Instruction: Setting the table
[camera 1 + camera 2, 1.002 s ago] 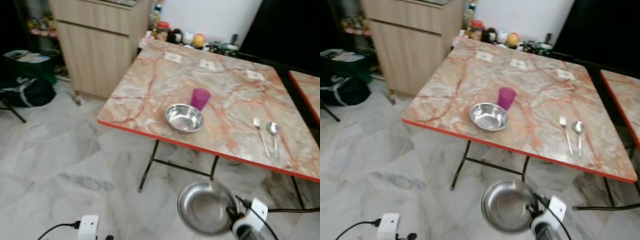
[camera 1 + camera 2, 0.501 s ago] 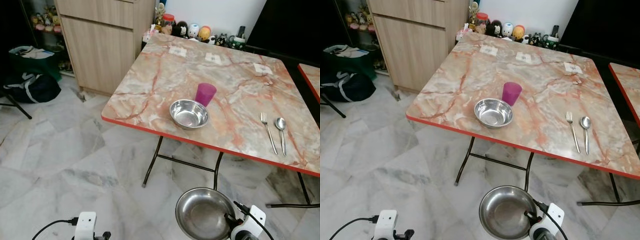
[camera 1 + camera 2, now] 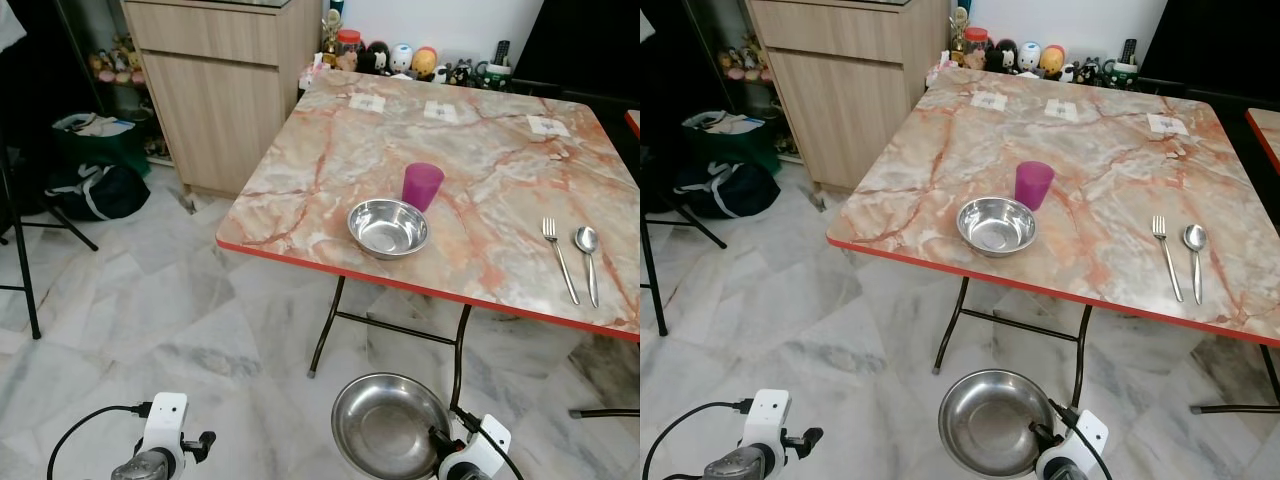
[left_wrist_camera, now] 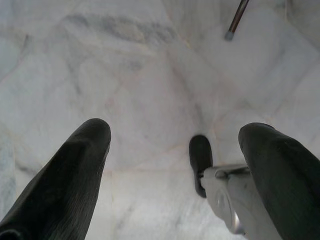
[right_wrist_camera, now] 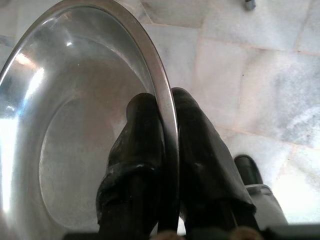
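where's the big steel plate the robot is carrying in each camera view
Left eye view: steel plate at bottom centre, below the table edge.
Right eye view: bottom centre, by the right gripper.
Right wrist view: its rim pinched between the black fingers.
Left wrist view: not in it.
Shared landmark: the marble floor.

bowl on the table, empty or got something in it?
Empty. The steel bowl by the purple cup shows only bare shiny metal inside.

Red-edged marble-pattern folding table [image 3: 330,150]: small steel bowl [image 3: 388,227] near front edge, purple plastic cup [image 3: 422,186] just behind it, metal fork [image 3: 559,258] and spoon [image 3: 588,262] side by side (right end).
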Tool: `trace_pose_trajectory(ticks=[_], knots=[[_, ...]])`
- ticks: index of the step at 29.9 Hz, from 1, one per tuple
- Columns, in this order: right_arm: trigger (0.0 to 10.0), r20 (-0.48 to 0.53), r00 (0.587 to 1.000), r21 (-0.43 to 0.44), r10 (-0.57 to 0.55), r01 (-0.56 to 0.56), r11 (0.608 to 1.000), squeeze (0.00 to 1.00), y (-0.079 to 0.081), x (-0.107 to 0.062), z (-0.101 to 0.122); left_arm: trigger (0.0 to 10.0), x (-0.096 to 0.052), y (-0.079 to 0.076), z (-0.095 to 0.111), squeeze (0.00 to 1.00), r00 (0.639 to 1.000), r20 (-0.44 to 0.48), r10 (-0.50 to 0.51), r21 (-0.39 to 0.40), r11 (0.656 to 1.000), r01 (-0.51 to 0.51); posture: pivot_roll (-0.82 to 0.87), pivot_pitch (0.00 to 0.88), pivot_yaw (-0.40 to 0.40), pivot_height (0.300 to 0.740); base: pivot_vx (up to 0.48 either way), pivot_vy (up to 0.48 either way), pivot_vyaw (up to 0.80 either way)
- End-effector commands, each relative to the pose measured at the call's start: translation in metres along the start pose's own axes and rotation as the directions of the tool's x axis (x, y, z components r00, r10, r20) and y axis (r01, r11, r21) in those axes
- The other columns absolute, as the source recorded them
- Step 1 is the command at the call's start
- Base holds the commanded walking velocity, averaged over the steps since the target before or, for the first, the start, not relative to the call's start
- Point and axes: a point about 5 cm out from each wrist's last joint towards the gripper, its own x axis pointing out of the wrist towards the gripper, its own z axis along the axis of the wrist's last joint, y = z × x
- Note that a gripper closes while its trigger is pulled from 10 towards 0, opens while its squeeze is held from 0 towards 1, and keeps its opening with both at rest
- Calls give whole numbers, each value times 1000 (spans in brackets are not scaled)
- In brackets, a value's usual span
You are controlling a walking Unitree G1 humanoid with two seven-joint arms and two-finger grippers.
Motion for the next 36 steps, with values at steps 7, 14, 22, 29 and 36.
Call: trace_pose_trajectory(ticks=[7, 14, 22, 29, 36], knots=[[10000, 118, 993, 82, -19, 9, 997, 0, -8, 0, 23, 10000, 4, -16, 4, 0, 999, -1, -32, 14, 999, 32, 206, 0, -34, 740, 0, 0, 0], [10000, 115, 993, 47, -8, 3, 999, 0, -11, -1, 23, 10000, 4, -26, -3, 0, 998, -28, -54, 27, 998, 54, 184, 3, 21, 740, 0, 0, 0], [10000, 112, 993, 94, -27, 17, 995, 0, -19, -4, 15, 10000, 2, -14, -6, 0, 1000, -19, -4, -44, 999, 3, 165, 15, 0, 740, 0, 0, 0], [10000, 63, 998, 21, -9, 8, 1000, 0, -22, -6, 9, 10000, 0, -15, -14, 0, 1000, -20, 17, -76, 997, -18, 193, 40, -64, 740, 0, 0, 0], [10000, 128, 992, 123, -22, 6, 992, 0, -23, -7, 12, 10000, -4, -6, -19, 0, 999, -13, 49, -92, 995, -50, 208, 38, -60, 740, 0, 0, 0]])
